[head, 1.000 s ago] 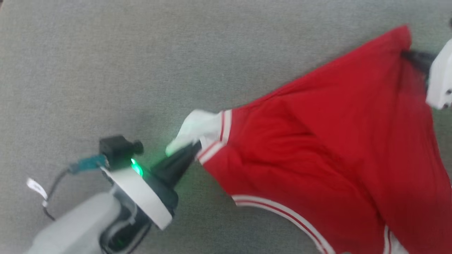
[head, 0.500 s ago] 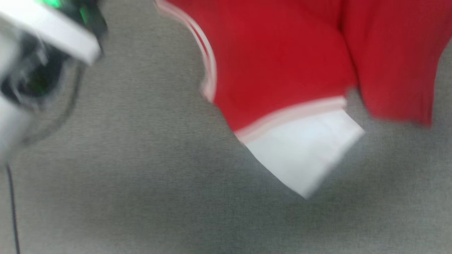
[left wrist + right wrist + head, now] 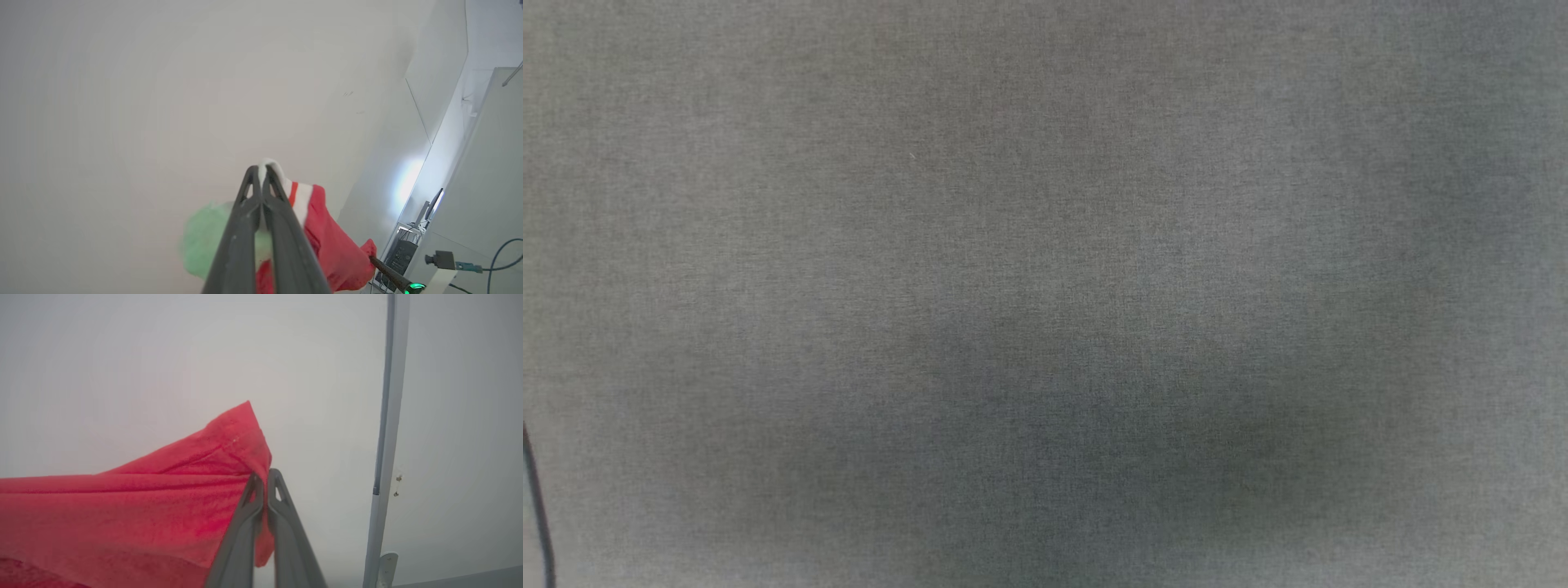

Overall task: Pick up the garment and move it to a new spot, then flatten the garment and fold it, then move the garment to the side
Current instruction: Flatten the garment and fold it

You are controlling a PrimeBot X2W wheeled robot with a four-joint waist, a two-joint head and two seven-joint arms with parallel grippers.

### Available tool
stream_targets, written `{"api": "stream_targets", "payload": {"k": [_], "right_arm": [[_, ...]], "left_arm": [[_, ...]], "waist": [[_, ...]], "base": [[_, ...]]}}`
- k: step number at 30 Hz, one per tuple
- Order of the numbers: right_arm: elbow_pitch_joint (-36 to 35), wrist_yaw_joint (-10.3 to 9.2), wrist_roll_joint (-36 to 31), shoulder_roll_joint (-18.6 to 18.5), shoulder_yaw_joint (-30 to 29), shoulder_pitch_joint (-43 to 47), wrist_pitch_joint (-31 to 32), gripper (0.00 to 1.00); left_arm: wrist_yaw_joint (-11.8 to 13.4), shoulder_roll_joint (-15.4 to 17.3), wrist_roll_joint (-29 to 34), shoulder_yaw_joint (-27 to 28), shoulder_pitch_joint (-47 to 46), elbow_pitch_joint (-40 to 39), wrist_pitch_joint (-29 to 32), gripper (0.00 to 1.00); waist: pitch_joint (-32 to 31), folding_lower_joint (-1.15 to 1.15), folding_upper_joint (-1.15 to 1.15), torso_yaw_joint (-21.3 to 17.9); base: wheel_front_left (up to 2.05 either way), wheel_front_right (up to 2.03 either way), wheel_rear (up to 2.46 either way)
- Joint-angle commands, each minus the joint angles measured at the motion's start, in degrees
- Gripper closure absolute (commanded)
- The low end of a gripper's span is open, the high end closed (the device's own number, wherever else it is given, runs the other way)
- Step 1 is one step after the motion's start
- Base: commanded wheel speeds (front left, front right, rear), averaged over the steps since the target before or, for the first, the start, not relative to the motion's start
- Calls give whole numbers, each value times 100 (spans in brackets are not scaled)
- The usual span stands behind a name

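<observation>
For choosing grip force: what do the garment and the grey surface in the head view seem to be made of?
By look, the garment is thin knit fabric, probably synthetic, matt red: soft folds, a stitched hem and a fine surface texture show. Below it, the grey surface is likely a woven cloth covering, matt: a fine even grain shows, no gloss.

Tally from my console: ones and twos.
I count one red matt jersey with white striped trim (image 3: 327, 241); two grippers, the left gripper (image 3: 261, 169) and the right gripper (image 3: 264, 475), each with two long dark fingers (image 3: 237, 245); one grey woven cloth surface (image 3: 1045, 245); one thin black cable (image 3: 538, 506); and one pale upright metal pole (image 3: 392, 416).
</observation>
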Motion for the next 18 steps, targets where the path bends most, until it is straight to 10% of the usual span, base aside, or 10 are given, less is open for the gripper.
{"api": "stream_targets", "payload": {"k": [1,18], "right_arm": [[99,-28,-11,-93,53,270,20,100],[-1565,-19,1712,-611,889,4221,1031,100]], "left_arm": [[21,87,-75,-82,352,-102,-32,100],[14,99,175,-308,4724,-2251,-136,100]], "waist": [[-28,0,0,19],[-395,0,0,212]], "base": [[0,0,0],[0,0,0]]}}
